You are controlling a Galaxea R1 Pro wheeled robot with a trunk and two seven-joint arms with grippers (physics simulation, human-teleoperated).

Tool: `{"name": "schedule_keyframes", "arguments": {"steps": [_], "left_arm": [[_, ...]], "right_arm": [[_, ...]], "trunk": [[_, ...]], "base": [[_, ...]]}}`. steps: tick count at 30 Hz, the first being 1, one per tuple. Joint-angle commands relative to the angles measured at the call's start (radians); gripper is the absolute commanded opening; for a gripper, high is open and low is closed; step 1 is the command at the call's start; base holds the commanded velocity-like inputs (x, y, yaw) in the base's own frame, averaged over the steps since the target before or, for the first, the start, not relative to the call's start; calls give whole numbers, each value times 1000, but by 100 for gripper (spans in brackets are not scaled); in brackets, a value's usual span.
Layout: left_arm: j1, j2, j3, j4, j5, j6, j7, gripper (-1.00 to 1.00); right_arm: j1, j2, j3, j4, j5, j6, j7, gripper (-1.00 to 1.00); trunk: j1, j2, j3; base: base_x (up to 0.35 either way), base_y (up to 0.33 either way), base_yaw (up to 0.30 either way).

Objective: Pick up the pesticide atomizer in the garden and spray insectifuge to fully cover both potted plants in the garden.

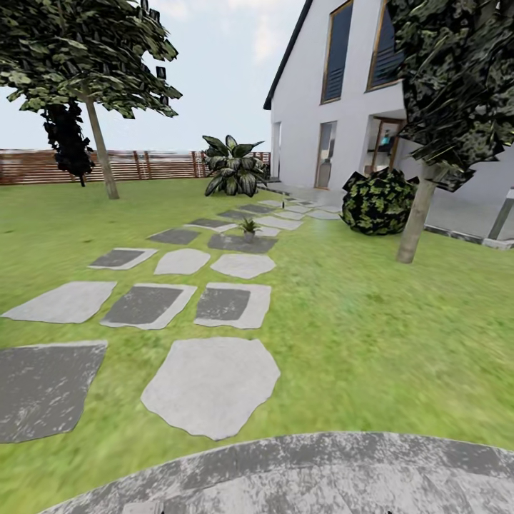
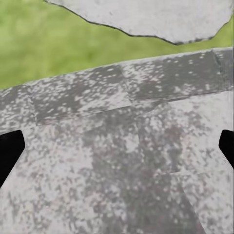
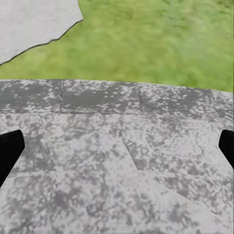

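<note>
- Round paved patio (image 1: pixel 300 475) is lying nearest, under the robot; both arms are hanging over it, likely carried low for travel
- left end effector (image 2: pixel 117 146) is showing dark fingertips (image 2: pixel 9 151) spread wide, holding nothing; right end effector (image 3: pixel 117 146) likewise
- stepping stones (image 1: pixel 210 385) are leading across the lawn (image 1: pixel 371 328)
- one small potted plant (image 1: pixel 248 228) is sitting far along the path, pot barely visible; atomizer's whereabouts I cannot tell

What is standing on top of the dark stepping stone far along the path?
A small spiky plant stands on the dark stepping stone. Its pot is too small to make out, and the stone's surface under it is covered.
</note>
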Motion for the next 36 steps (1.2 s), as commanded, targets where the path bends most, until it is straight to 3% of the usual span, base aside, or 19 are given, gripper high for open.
{"name": "schedule_keyframes", "arguments": {"steps": [1, 22, 36], "left_arm": [[-1, 0, -1, 1, 6, -3, 0, 100], [-1, 0, -1, 2, 6, -3, 0, 100], [-1, 1, -1, 2, 6, -3, 0, 100]], "right_arm": [[0, 0, 0, 0, 5, -3, 0, 100], [0, 1, 0, 0, 5, -3, 1, 100], [0, 1, 0, 1, 5, -3, 0, 100]], "trunk": [[0, 0, -1], [0, 0, -1], [0, 0, -21]], "base": [[334, 98, 0], [335, 98, 0], [335, 98, 0]]}}
